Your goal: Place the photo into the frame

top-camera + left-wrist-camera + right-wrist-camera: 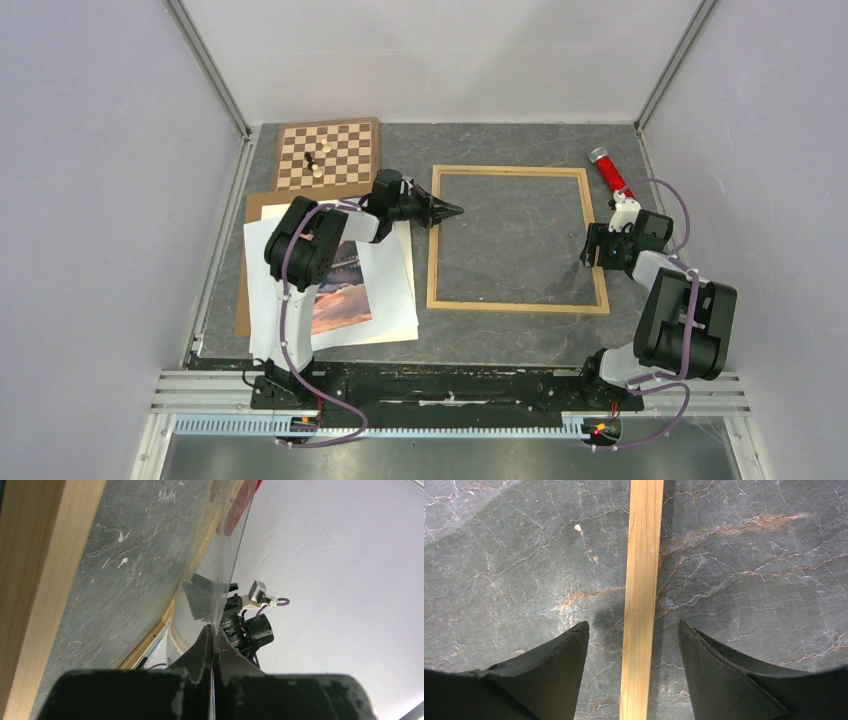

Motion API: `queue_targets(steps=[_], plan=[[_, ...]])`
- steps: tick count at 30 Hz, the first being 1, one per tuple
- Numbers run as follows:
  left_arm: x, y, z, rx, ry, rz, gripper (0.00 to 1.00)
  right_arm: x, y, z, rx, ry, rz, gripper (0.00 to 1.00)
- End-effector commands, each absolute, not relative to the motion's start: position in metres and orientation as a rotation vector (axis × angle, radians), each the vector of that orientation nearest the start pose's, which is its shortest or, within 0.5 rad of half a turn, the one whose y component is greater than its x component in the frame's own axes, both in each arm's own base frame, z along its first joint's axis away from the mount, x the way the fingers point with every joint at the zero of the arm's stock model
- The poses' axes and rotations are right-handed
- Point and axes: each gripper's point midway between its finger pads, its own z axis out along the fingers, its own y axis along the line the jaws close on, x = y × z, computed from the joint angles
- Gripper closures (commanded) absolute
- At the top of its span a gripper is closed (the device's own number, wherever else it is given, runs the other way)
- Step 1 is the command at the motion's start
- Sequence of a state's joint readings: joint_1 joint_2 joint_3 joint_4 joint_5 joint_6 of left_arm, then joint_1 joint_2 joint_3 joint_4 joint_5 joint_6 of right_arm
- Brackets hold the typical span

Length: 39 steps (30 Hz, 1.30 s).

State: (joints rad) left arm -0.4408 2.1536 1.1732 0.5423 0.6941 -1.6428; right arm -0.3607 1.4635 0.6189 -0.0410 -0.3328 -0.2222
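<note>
A: What takes up the most room?

B: The dark stone table. On it, about the middle, the frame lies flat, light wood, with the stone showing through its opening.

A: And to the left?

B: A brown board with white sheets spread over it. The photo lies on those sheets, outside the frame and well to its left, partly hidden under the left arm. Behind the board sits a chessboard.

A: What is the left claw doing?

B: The left claw points across the frame's left rail with its jaws pressed together. In the left wrist view the edge of a clear sheet runs straight down into the tips, so it looks pinched there.

A: The right one?

B: The right claw is spread wide over the frame's right rail, one finger on each side of the wood. It holds nothing, and I cannot tell whether it touches the rail.

A: Anything small?

B: A red stick lies near the frame's far right corner, and a few chess pieces are on the chessboard.
</note>
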Motion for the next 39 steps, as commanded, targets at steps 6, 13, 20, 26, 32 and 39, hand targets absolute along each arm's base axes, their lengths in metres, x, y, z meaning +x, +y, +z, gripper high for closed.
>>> queue_targets(steps=[6, 13, 20, 26, 32, 39], plan=[[0.409, -0.363, 0.108, -0.813, 2.354, -1.861, 0.98, 0.314, -0.068, 0.017, 0.014, 2.402, 0.127, 0.30], [0.403, -0.364, 0.099, -0.719, 2.387, -1.824, 0.98, 0.318, -0.068, 0.026, 0.031, 2.376, 0.149, 0.27], [0.401, -0.364, 0.104, -0.717, 2.337, -1.890, 0.98, 0.331, -0.080, 0.049, 0.105, 2.322, 0.194, 0.22], [0.400, -0.367, 0.121, -0.671, 2.270, -1.973, 0.98, 0.340, -0.090, 0.064, 0.162, 2.283, 0.238, 0.21], [0.401, -0.367, 0.129, -0.652, 2.227, -2.014, 0.98, 0.341, -0.093, 0.067, 0.176, 2.274, 0.244, 0.21], [0.403, -0.368, 0.136, -0.663, 2.171, -2.074, 0.98, 0.340, -0.094, 0.067, 0.176, 2.273, 0.238, 0.21]])
